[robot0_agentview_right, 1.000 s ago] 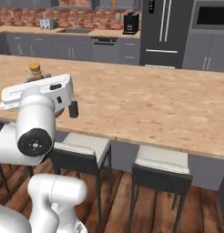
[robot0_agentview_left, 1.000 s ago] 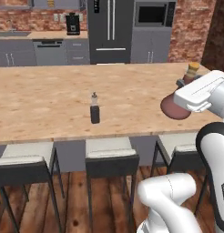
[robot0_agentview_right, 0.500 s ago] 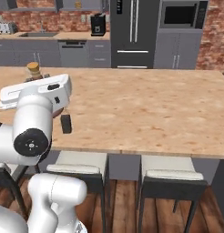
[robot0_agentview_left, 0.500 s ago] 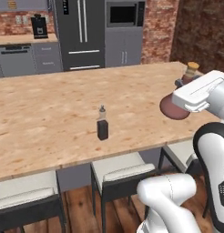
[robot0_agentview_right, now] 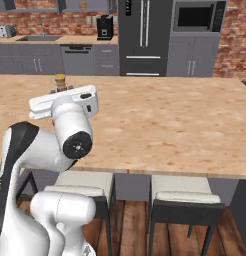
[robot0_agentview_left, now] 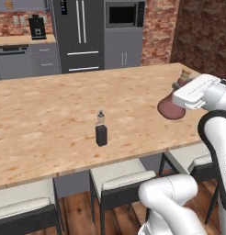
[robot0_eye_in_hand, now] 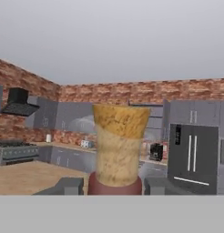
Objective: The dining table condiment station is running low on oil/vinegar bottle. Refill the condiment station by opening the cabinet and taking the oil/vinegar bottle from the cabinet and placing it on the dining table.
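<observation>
pincer (robot0_eye_in_hand: 113, 185): gripping the oil/vinegar bottle (robot0_agentview_left: 170, 108) at its neck | white arm is hiding most of the bottle | hanging over counter (robot0_agentview_left: 50, 114); contact unclear | dark bottle (robot0_agentview_left: 101, 131) standing apart

Walls: red brick (robot0_agentview_left: 197, 32) | Floor: brown wood planks (robot0_agentview_right: 130, 225) | Appliances: dark double-door refrigerator (robot0_agentview_left: 80, 34), built-in microwave (robot0_agentview_left: 125, 14), coffee machine (robot0_agentview_right: 103, 27), black range hood (robot0_eye_in_hand: 20, 103) | Storage: grey base cabinets (robot0_agentview_right: 32, 62) | Seating: cushioned stools (robot0_agentview_right: 187, 202)
</observation>
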Controlling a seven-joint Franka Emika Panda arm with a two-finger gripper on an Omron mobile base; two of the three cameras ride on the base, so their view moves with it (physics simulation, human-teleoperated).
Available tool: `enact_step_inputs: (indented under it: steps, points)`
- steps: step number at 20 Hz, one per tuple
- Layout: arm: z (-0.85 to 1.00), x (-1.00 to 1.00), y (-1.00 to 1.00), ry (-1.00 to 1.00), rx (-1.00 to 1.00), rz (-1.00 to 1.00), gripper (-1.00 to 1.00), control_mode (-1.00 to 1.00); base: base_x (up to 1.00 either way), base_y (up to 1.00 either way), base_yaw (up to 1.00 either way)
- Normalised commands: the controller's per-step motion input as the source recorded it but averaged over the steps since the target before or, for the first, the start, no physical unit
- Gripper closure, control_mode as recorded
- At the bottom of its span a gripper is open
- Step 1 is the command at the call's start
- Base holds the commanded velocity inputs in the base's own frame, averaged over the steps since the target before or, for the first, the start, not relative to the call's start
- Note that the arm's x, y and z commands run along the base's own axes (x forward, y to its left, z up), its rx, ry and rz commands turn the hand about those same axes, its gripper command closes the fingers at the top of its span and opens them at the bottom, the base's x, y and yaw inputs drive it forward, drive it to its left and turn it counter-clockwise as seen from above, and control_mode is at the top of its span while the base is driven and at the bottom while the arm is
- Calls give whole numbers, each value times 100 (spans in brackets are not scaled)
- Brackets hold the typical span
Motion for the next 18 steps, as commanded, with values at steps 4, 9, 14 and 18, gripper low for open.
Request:
enact_step_inputs:
  steps: [4,9,14,18]
  points:
    - [-88,98,-1,0,0,57,100,-100,0,0,0]
    - [-76,39,2,3,-5,55,100,-100,0,0,0]
    - [-49,12,3,1,-15,18,100,-100,0,0,0]
    - [-53,34,25,10,-22,4,100,-100,0,0,0]
